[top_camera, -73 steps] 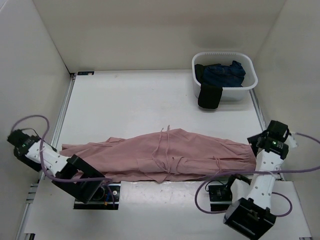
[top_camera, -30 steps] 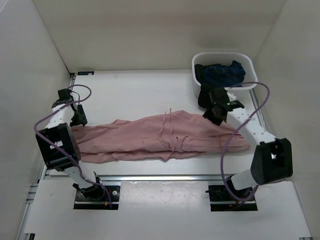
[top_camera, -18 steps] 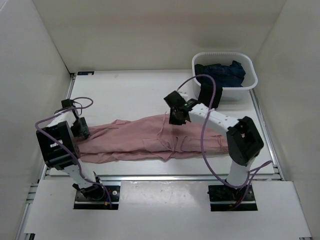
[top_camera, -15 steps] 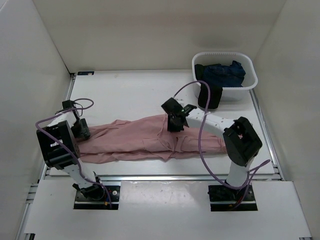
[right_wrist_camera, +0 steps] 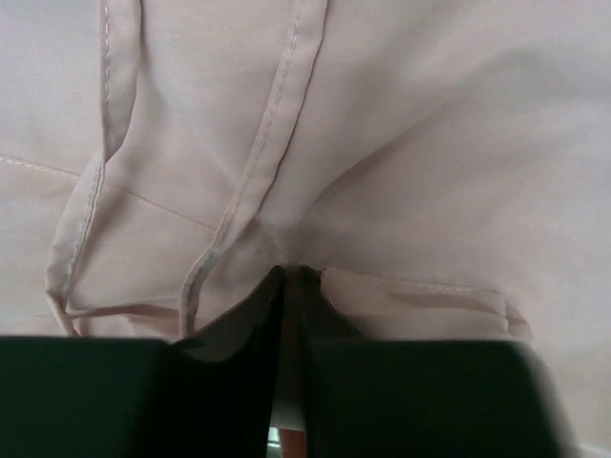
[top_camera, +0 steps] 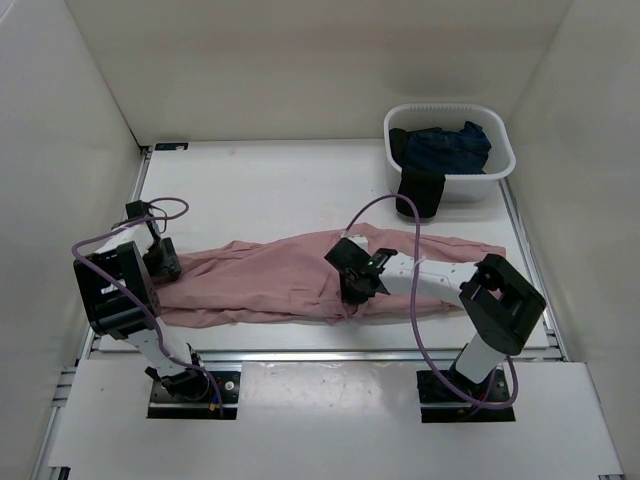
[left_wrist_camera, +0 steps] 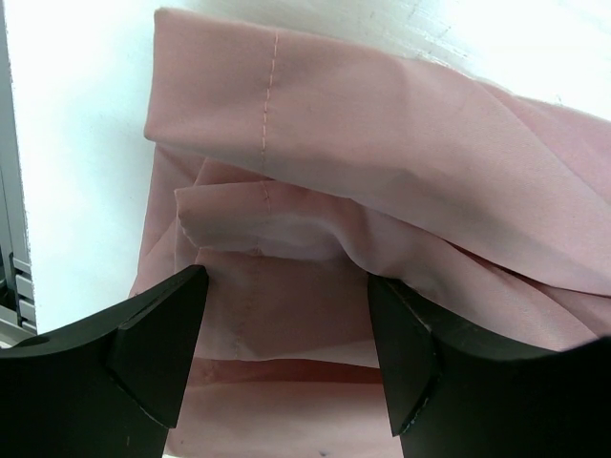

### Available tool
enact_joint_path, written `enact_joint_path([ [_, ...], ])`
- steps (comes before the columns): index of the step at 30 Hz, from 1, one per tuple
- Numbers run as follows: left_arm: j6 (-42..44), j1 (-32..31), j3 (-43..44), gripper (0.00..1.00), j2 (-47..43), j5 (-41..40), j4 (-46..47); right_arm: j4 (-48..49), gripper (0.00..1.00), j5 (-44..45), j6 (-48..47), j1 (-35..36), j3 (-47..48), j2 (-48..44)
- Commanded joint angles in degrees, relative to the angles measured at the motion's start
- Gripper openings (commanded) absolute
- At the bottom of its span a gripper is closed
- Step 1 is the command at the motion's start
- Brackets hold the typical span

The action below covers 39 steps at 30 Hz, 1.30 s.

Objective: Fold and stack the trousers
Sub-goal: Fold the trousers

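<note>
The dusty-pink trousers (top_camera: 260, 275) lie wrinkled in a long strip across the near part of the table. My left gripper (top_camera: 165, 265) is at their left end. In the left wrist view it (left_wrist_camera: 286, 358) is open, its fingers (left_wrist_camera: 158, 343) astride the stitched hems of the trousers (left_wrist_camera: 382, 143). My right gripper (top_camera: 352, 287) sits low at the middle of the strip near its front edge. In the right wrist view it (right_wrist_camera: 289, 286) is shut on a fold of the pink fabric (right_wrist_camera: 401, 143) beside a seam.
A white basket (top_camera: 505, 160) stands at the back right with a dark navy garment (top_camera: 445, 145) inside and a black cloth (top_camera: 418, 192) hanging over its front rim. White walls enclose the table on three sides. A metal rail runs along the near edge.
My right gripper moved from the right end of the trousers to their middle. The left gripper stayed at the left end.
</note>
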Motion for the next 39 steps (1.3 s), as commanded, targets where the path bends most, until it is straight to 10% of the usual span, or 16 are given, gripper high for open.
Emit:
enact_joint_path([
  [1,-0.01,0.21,-2.02,0.79,0.41,-2.63,1.06,0.22,0.20,3.93,0.21,-0.91,-0.10,-2.18],
  [4,-0.01,0.21,-2.02,0.81,0.41,-2.63,1.06,-2.85,0.64,8.41,2.66,-3.02,0.69,-9.88],
  [14,-0.01,0.21,-2.54,0.83,-1.17,-1.94,0.53,-16.41,0.98,11.94,19.10,-34.78,-13.79,-44.72],
  [23,-0.01,0.21,-2.54,0.83,-2.23,-0.61,-1.23,-9.22,0.98,-2.20,11.99,-66.36,-17.75,-33.67],
  [35,-0.01,0.21,-4.21,0.84,-2.41,-1.75,-1.23,5.12,0.98,-4.41,12.08,-74.65,-20.75,-11.35],
  [39,-0.01,0.21,-3.60,0.85,-2.40,-1.75,-1.84,6.19,0.57,-4.41,12.59,-75.26,-20.22,-8.44],
])
